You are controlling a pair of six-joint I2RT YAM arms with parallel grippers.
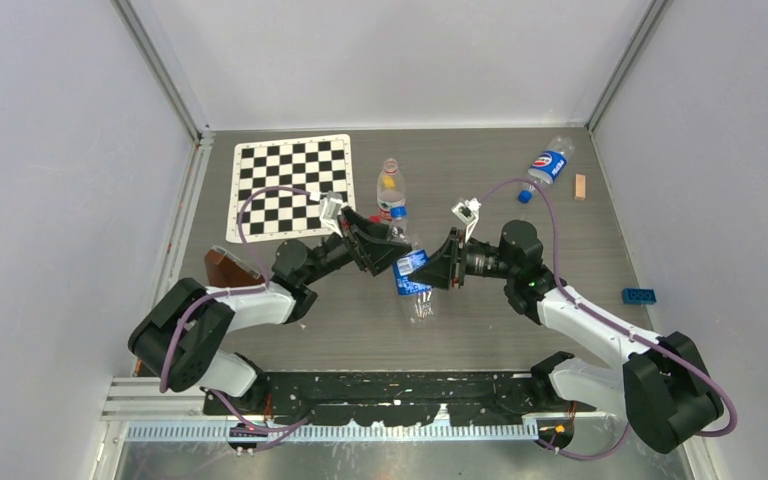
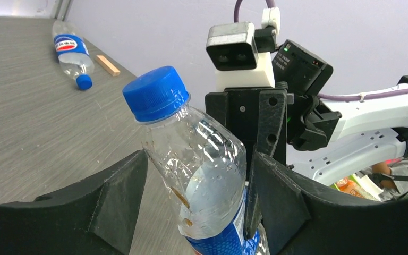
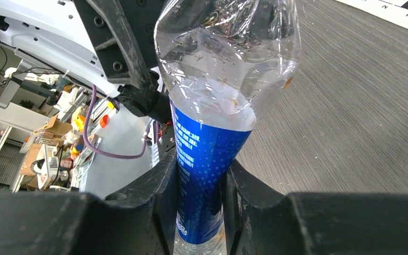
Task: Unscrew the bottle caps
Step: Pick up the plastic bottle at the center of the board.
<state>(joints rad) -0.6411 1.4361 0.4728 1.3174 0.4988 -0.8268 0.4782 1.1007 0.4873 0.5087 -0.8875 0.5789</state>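
A clear bottle with a blue label is held off the table between both arms. My right gripper is shut on its labelled waist, squeezing it in; in the top view that gripper sits right of the bottle. The bottle's blue cap points up past my left gripper, whose fingers stand either side of the clear shoulder, with a gap on the left side. A second bottle lies at the back right with its blue cap on. A third bottle lies behind the grippers.
A checkerboard sheet lies at the back left. A small wooden block lies beside the far bottle, and a blue brick sits near the right wall. A brown object is by the left arm.
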